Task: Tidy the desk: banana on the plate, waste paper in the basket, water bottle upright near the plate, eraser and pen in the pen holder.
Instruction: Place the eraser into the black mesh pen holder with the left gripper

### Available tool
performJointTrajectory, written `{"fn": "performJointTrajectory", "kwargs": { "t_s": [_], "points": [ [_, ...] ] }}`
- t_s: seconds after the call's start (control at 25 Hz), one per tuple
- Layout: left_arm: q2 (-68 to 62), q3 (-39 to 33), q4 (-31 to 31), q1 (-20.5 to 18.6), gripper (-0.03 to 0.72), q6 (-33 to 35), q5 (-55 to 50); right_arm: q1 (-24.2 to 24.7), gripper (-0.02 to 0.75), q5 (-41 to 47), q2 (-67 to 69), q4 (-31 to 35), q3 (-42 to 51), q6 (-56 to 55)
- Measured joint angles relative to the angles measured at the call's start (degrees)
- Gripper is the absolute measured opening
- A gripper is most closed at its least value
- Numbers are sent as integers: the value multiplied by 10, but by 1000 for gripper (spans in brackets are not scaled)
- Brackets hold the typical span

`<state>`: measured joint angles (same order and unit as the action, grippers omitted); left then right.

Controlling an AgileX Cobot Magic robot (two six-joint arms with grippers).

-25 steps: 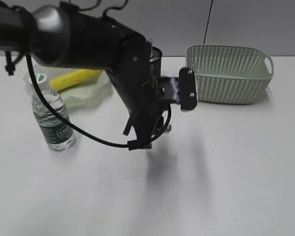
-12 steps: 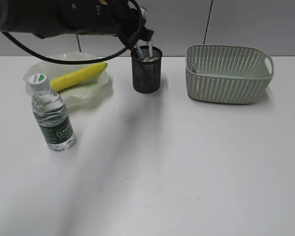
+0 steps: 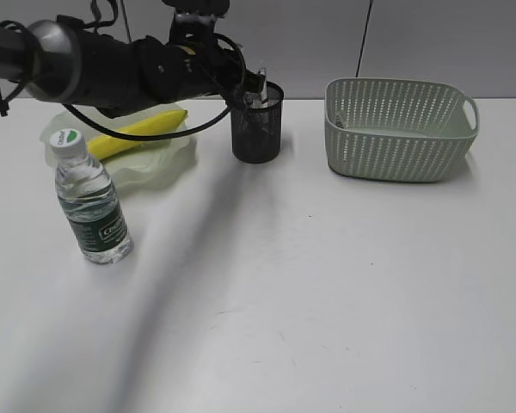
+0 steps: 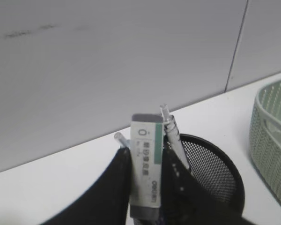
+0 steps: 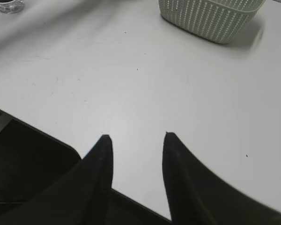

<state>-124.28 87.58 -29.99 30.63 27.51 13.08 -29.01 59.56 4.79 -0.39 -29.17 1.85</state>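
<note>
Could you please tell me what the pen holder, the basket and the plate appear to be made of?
The pen holder: black wire mesh, likely metal, matte; light shows through its fine grid. The basket: pale green moulded plastic, dull finish, with a regular perforated woven-look pattern. The plate: translucent pale green with a ruffled rim, probably plastic, possibly glass.

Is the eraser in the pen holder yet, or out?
Out. The eraser is clamped upright between the left gripper fingers, beside the pen holder rim, not yet released.
</note>
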Motion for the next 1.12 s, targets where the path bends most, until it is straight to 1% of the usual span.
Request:
{"fn": "performJointTrajectory", "kwargs": {
  "t_s": [0.2, 0.48, 0.68, 0.88, 0.96, 1.12],
  "points": [
    [-25, 25, 0, 0, 141, -48, 19, 0, 298, 0, 0, 0, 0, 0],
    [-38, 33, 2, 10, 141, -63, 37, 0, 298, 0, 0, 0, 0, 0],
    [-42, 33, 48, 20, 141, -67, 64, 0, 298, 0, 0, 0, 0, 0],
    [-66, 36, 60, 21, 141, -78, 100, 0, 298, 0, 0, 0, 0, 0],
    [-75, 37, 69, 22, 141, -101, 103, 0, 298, 0, 0, 0, 0, 0],
    [-79, 37, 111, 23, 141, -150, 108, 0, 298, 0, 0, 0, 0, 0]
  ]
}}
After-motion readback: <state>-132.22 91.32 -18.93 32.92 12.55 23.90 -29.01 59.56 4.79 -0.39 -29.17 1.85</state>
